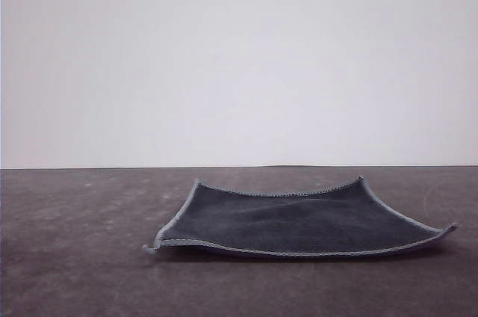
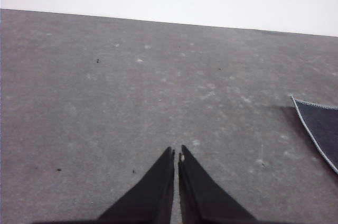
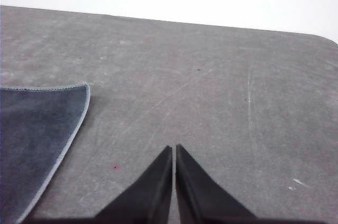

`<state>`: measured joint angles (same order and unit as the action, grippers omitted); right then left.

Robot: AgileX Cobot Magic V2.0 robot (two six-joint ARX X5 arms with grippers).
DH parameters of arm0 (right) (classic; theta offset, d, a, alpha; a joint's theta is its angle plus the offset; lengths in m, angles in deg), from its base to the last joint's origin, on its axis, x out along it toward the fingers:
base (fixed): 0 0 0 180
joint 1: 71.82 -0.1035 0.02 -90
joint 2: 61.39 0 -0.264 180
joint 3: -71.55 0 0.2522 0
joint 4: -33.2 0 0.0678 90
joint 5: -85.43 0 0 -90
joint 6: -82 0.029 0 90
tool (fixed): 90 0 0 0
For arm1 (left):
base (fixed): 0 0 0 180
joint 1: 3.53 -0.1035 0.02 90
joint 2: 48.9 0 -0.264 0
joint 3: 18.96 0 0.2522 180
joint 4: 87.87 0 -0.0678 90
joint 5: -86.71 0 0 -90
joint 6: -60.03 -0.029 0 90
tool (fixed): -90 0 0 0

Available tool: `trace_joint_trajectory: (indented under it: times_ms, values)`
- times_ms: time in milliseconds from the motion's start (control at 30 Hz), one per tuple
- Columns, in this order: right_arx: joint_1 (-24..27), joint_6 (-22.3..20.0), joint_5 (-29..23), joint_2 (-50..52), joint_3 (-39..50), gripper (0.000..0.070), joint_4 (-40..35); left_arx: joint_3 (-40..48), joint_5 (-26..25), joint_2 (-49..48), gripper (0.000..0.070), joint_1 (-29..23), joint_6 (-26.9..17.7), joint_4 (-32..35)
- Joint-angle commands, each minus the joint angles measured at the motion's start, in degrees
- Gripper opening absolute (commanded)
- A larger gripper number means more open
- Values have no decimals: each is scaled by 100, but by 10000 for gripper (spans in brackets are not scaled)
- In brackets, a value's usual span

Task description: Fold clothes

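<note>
The cloth (image 1: 299, 221) lies flat, dark face up, lower right of frame, wider across. Left gripper (image 2: 176, 154) and right gripper (image 3: 174, 148) are both closed, holding nothing.

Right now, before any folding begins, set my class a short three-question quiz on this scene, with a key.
1. True or false: the cloth lies unfolded on the table.
2. Which colour faces up on the cloth: A purple, B dark grey, C white?
3. What is between the fingers of the left gripper and the right gripper?

Key: 1 true, spread out with corners curling up. 2 B. 3 nothing; both are shut over bare table, beside the cloth.
</note>
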<state>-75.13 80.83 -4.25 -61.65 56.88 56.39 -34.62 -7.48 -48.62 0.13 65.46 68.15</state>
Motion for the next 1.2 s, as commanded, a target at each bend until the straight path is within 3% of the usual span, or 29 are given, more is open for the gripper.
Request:
trace_joint_trajectory:
  times_ms: [0,500,667,933,1100,1167]
  values:
    - [2,55,-31,4,20,7,-70,98,15,-4,0,0,15,-52]
    - [2,68,-33,4,20,7,-83,98,15,-4,0,0,17,-50]
    - [0,129,-12,4,20,7,-587,98,53,-4,0,0,228,162]
    - [2,853,9,4,20,7,-655,98,35,-2,0,0,552,243]
    - [2,1797,206,-92,-98,7,-599,-103,295,83,4,0,1580,203]
    - [2,1989,363,-322,-310,7,-540,-306,442,271,4,0,1840,146]
